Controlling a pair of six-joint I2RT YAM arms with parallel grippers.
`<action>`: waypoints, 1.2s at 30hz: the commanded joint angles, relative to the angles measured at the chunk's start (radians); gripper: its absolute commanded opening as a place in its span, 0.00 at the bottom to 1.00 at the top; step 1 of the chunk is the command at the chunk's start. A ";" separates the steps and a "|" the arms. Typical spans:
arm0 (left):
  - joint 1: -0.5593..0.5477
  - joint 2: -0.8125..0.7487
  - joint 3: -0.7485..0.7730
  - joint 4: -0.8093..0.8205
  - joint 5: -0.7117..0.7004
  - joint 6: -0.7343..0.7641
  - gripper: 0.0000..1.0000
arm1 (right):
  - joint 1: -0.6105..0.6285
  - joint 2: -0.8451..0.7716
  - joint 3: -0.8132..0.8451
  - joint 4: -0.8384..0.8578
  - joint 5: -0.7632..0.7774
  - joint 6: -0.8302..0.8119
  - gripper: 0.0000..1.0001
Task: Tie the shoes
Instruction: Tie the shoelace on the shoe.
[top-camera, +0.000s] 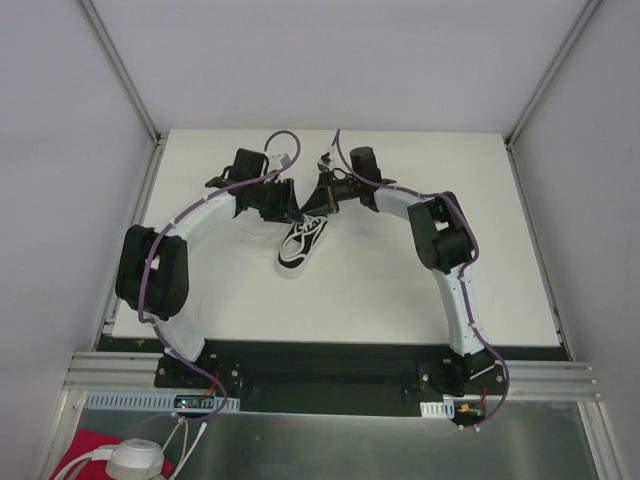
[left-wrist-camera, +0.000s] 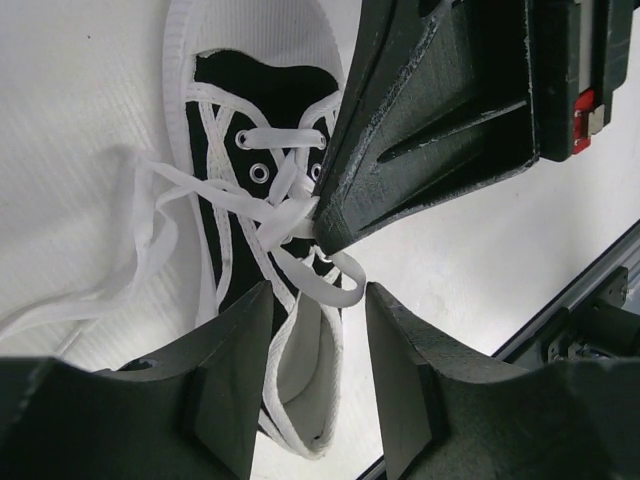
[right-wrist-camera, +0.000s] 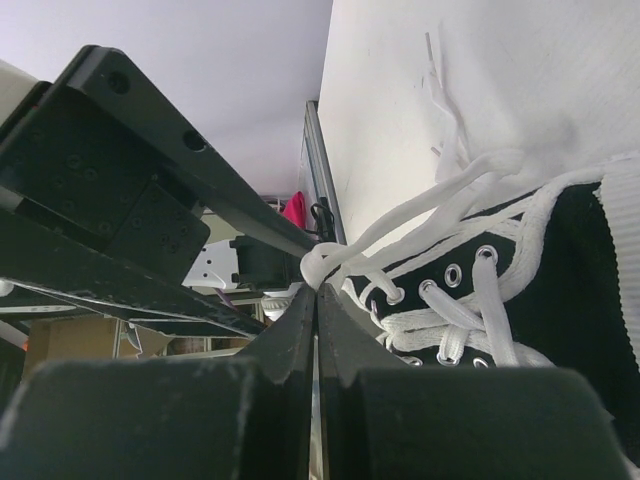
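Top external view showed the small black sneaker with a white sole (top-camera: 303, 246) lying near the middle of the flat white surface (top-camera: 400, 290). The white left arm (top-camera: 200, 215) and the white right arm (top-camera: 455, 290) bent in from each side, and their black tips came close together just over the shoe's upper end.

In the left wrist view the left jaws stood spread apart at the bottom of the frame. They held nothing, and the shoe's open heel end showed in the gap between them. The toe pointed to the top of the frame. The right jaws reached in from the upper right, pressed together, and pinched one of the thin white laces (left-wrist-camera: 285, 215) over the middle of the shoe. Other lace ends lay loose on the surface at the left of the frame.
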 joint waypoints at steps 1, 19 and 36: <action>-0.016 0.019 0.055 -0.002 -0.007 -0.014 0.40 | 0.005 -0.013 0.018 0.028 -0.009 0.002 0.01; -0.023 0.013 0.121 -0.013 0.109 -0.089 0.00 | 0.005 -0.008 0.021 0.028 0.000 0.005 0.01; -0.026 -0.024 0.181 -0.091 0.226 -0.102 0.29 | 0.005 -0.011 0.010 0.029 0.009 0.002 0.01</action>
